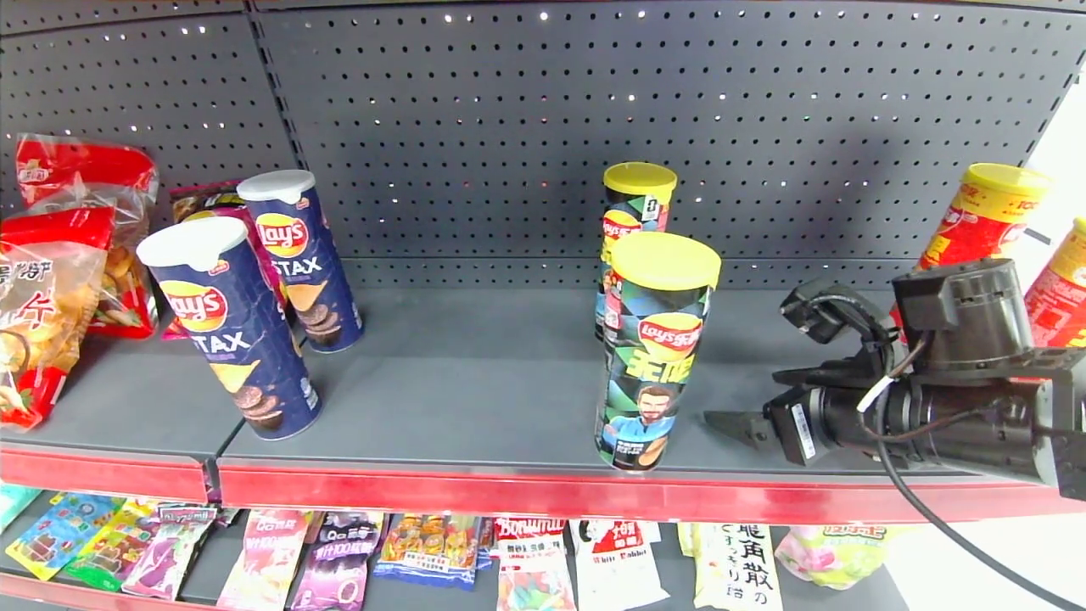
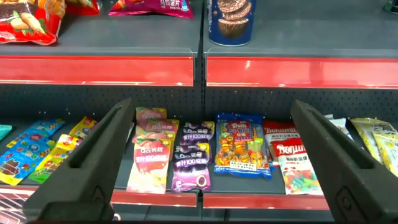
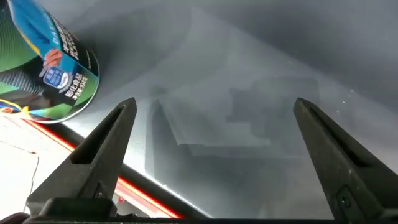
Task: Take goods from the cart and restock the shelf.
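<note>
1. I am watching the right pincer (image 1: 747, 397) hanging low over the shelf (image 1: 475, 373). It is just to the right of the front green can (image 1: 653, 356) and not touching it. Its jaws are standing wide apart, gripping nothing.
2. In the right wrist view I am seeing this pincer (image 3: 214, 106) gaping over the bare shelf board (image 3: 261, 68). The base of the front green can (image 3: 53, 68) is sitting beyond one finger (image 3: 102, 155), near the red front edge (image 3: 146, 193).
3. The front green can is standing upright near the shelf's front edge, wearing a yellow lid. A rear green can (image 1: 635, 212) is standing directly behind it, closer to the back panel (image 1: 509, 127).
4. Two blue cans with white lids are standing to the left, well apart from the green pair. One (image 1: 233, 331) is sitting near the front and the other (image 1: 301, 255) behind it.
5. Bags (image 1: 51, 322) are crowding the shelf's far left end. Red cans (image 1: 984, 212) are standing at the far right, behind the right arm.
6. The left pincer (image 2: 211, 109) is hanging open and empty, level with the lower shelf (image 2: 155, 198), where packets (image 2: 242, 146) are lying in a row.
7. Above it in that view I am seeing the red front edge (image 2: 99, 70) and the base of a blue can (image 2: 231, 22) on the shelf.
</note>
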Tool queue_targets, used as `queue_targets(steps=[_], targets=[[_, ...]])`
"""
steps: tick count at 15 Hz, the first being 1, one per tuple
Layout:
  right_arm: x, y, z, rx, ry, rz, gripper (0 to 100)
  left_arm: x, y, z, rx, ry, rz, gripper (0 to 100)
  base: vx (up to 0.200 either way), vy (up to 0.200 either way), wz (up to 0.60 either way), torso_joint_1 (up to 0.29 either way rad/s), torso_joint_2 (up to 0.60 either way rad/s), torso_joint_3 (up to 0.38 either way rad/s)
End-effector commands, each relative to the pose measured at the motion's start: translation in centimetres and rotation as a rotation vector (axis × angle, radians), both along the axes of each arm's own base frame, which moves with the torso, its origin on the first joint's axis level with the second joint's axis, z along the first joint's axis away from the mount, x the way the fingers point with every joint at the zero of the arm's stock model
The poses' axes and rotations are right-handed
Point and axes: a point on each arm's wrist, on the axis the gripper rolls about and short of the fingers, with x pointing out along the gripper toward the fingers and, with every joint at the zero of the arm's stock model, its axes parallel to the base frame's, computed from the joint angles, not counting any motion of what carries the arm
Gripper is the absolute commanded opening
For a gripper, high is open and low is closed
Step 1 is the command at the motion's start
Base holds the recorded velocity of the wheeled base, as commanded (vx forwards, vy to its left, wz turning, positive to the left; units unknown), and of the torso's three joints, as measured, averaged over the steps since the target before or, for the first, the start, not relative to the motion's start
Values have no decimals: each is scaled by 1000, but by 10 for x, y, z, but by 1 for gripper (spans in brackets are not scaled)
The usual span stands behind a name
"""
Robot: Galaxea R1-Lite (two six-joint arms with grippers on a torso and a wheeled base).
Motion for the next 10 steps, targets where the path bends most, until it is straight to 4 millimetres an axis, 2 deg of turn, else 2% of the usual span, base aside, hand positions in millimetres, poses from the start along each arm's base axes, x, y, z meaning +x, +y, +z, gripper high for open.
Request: queue_targets(steps=[1,10], targets=[[0,8,0,-2,2,27,100,0,0,0,0,0,0,100,0,0,0,0,0,0],[1,23,-3,-23,2,48,100,0,0,0,0,0,0,100,0,0,0,0,0,0]])
